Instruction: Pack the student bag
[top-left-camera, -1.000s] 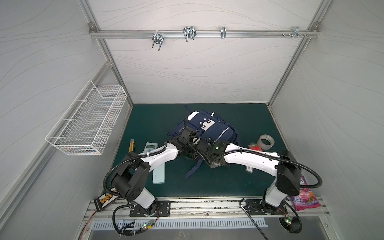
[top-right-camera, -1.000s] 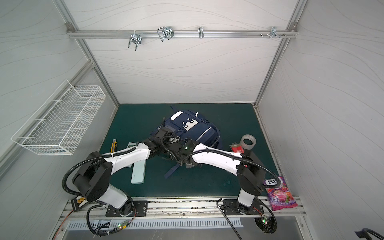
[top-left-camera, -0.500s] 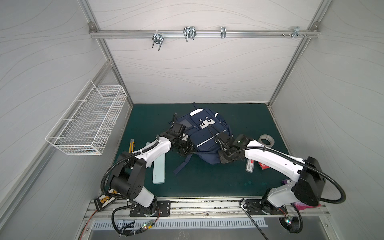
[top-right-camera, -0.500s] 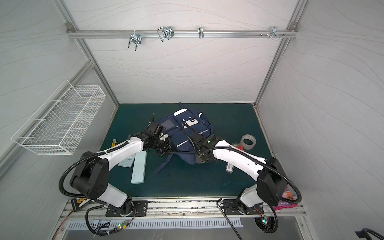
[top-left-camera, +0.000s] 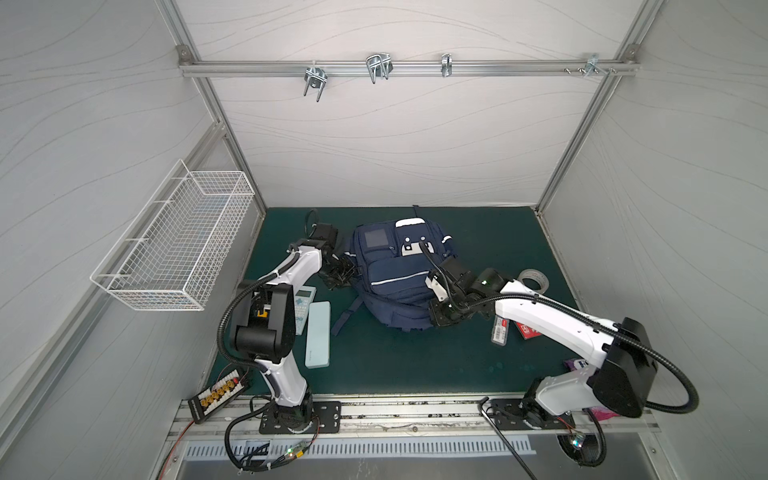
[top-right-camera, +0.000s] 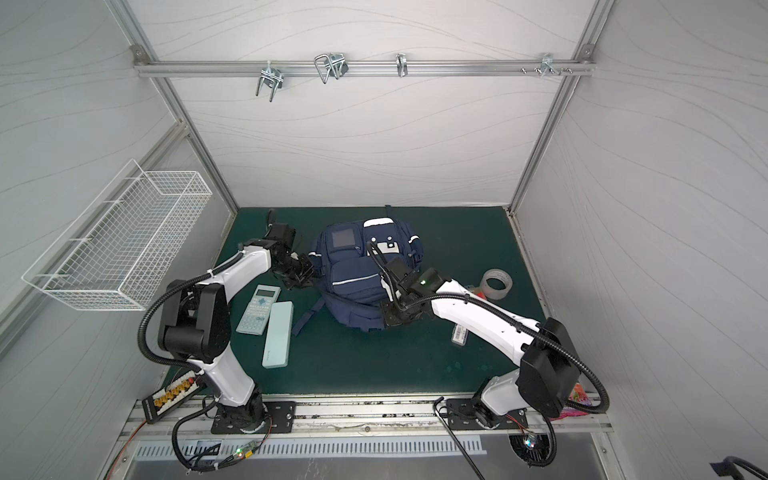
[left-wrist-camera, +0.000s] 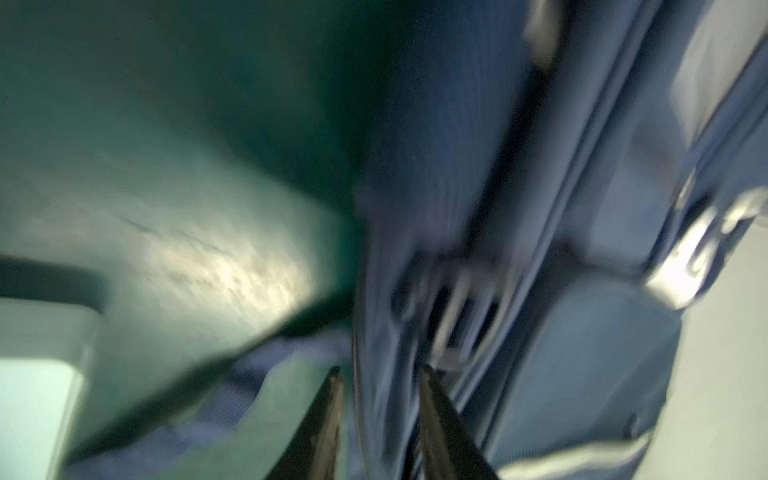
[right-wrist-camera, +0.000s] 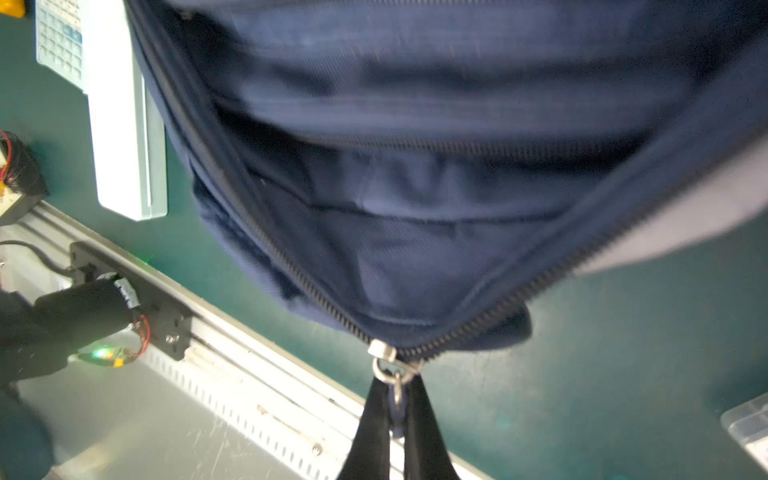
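At the bag's near right corner, the right gripper (right-wrist-camera: 395, 399) was clamped tight on the metal zipper pull (right-wrist-camera: 395, 376). The slider sat just ahead of its tips, and the two rows of teeth spread away from it in a V, so the main compartment stood part open and showed only dark blue lining. Across on the bag's left flank, the left gripper (left-wrist-camera: 379, 374) had its jaws partway apart. A seam of the fabric ran between the fingertips, but blur hid whether either touched it, and it seemed to hold nothing. Between the two arms, the student bag (top-left-camera: 395, 270) lay front side up on the green mat (top-left-camera: 415, 365). Nothing looked packed: the calculator (top-right-camera: 258, 309) and pale pencil case (top-right-camera: 277, 334) lay just beside the bag on the left arm's side. The tape roll (top-right-camera: 496, 284), a small labelled box (top-left-camera: 500, 331) and a red packet (top-left-camera: 527, 330) lay by the right arm. By my judgement the unzipping was well along, and all the loading was left
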